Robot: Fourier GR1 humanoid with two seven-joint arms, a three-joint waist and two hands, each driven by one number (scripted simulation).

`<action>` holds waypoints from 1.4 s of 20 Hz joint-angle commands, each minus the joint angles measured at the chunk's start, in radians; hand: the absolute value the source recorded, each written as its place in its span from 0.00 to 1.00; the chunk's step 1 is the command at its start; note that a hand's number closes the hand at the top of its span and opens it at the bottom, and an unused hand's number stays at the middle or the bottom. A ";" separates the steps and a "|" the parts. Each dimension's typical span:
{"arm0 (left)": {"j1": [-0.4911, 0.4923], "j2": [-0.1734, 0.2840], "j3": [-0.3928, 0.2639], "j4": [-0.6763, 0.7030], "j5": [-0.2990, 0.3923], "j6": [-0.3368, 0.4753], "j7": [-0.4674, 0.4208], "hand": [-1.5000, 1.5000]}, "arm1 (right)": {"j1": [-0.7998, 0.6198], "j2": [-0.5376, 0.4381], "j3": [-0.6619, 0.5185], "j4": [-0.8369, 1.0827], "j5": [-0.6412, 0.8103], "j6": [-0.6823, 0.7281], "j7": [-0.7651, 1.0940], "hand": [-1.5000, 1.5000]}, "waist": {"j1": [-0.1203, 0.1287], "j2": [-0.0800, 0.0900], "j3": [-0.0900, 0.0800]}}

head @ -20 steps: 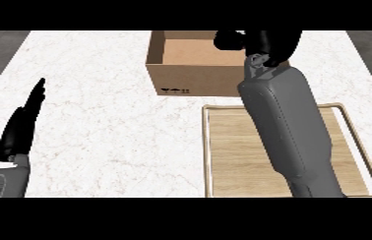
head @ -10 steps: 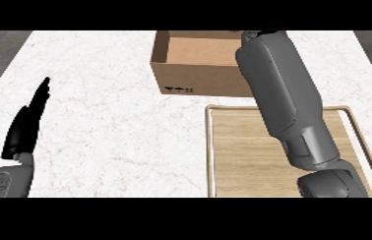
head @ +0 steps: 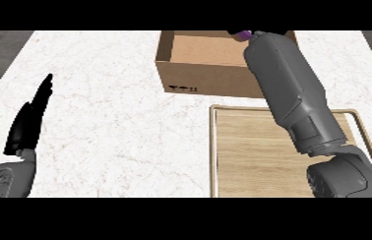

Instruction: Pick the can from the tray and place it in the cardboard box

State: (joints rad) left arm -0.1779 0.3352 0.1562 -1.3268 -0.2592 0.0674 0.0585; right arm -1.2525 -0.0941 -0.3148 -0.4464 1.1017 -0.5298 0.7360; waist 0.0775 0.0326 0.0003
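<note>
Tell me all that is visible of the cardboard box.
The cardboard box is brown, open at the top, and stands upright on the white marbled counter, just beyond the wooden tray. Small black marks are printed low on its front wall. The right forearm reaches over its right side and hides that part.

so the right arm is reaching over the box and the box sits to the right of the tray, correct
Not quite. In the head view the right arm does reach over the box, but the box sits beyond the tray, at its far left corner, not to its right. The left hand rests open at the left edge.
</note>
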 commanded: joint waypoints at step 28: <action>0.117 -0.016 0.032 -0.073 -0.014 0.025 0.046 0.50 | 0.209 0.023 -0.144 -0.271 -0.322 -0.335 -0.455 0.00 | -0.098 -0.046 0.000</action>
State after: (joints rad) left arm -0.0936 0.3427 0.2010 -1.3548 -0.2505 0.0648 0.0620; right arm -1.1429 -0.0840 -0.4838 -0.5912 0.8012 -0.8879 0.2703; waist 0.0044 -0.0024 0.0004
